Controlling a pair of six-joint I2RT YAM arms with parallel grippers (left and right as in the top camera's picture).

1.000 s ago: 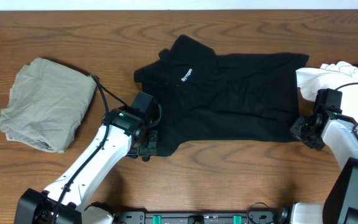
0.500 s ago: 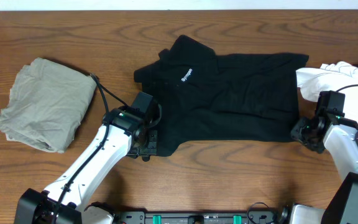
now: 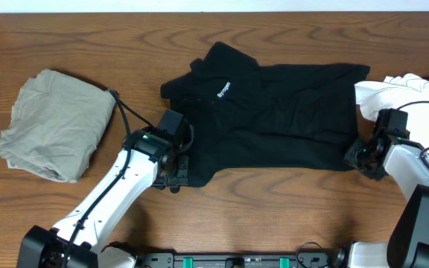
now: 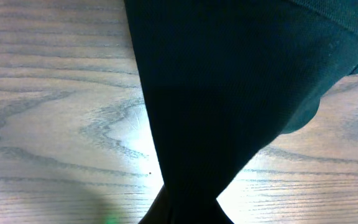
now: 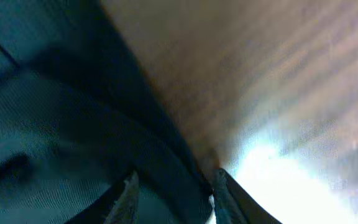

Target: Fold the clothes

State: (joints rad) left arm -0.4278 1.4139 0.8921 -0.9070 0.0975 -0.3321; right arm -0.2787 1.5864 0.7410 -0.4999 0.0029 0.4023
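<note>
- The left jaws, at the end of the left arm (image 3: 118,190), are pressed together on the black garment (image 3: 281,112). In the wrist view the cloth narrows to a pinched neck right at them. What they hold is the garment's near hem, at its left corner.
- The right jaws, on the right arm (image 3: 412,167), stand partly apart at the garment's near right corner. Between their fingers (image 5: 128,194) lies a fold of black cloth, with bare worktop (image 5: 278,93) just beyond. They do not look clamped on it.
- Ahead of both sets of jaws the black garment lies spread flat, its white logo lettering (image 3: 224,90) beyond the left jaws.
- The grey-beige garment (image 3: 51,123) sits in a loose folded pile well out to the outer side of the left jaws. The white garment (image 3: 408,93) is heaped just beyond the right jaws, right up against the black one's edge.
- As I judge it, the step in hand is taking both near corners for the first fold: one corner is secured, the other is not.
- Next, the right jaws need to close on the hem. Then both should lift evenly and carry the near edge over toward the far one, staying level and clear of the white garment.
</note>
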